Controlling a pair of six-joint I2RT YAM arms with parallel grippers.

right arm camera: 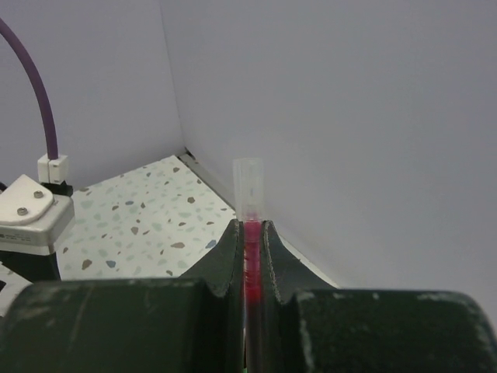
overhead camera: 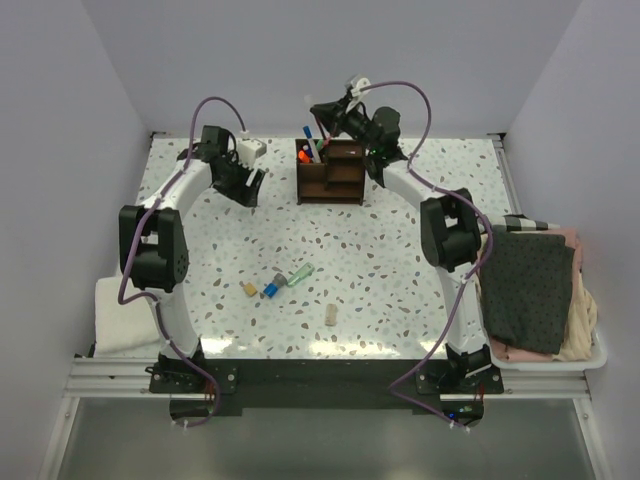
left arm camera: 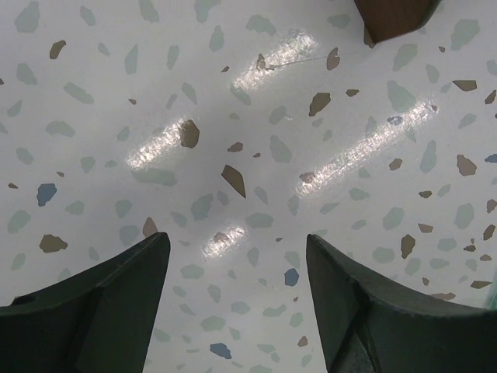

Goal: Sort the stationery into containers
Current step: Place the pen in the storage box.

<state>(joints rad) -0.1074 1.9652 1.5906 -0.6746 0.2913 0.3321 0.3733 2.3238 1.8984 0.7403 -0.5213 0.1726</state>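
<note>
R gripper (right arm camera: pixel 250 231) pressed tight on thin red pen (right arm camera: pixel 250 194) w/ clear cap, up by wooden organizer (overhead camera: pixel 340 180) at table's far edge. Pen prob. light, stiff, slick; may pivot, so grip mid-barrel. L gripper (left arm camera: pixel 234 242) spread, empty, over tabletop (left arm camera: pixel 233 116).

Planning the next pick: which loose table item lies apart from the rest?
The tan block, alone nearest the arm bases; the others cluster by the green marker.
</note>
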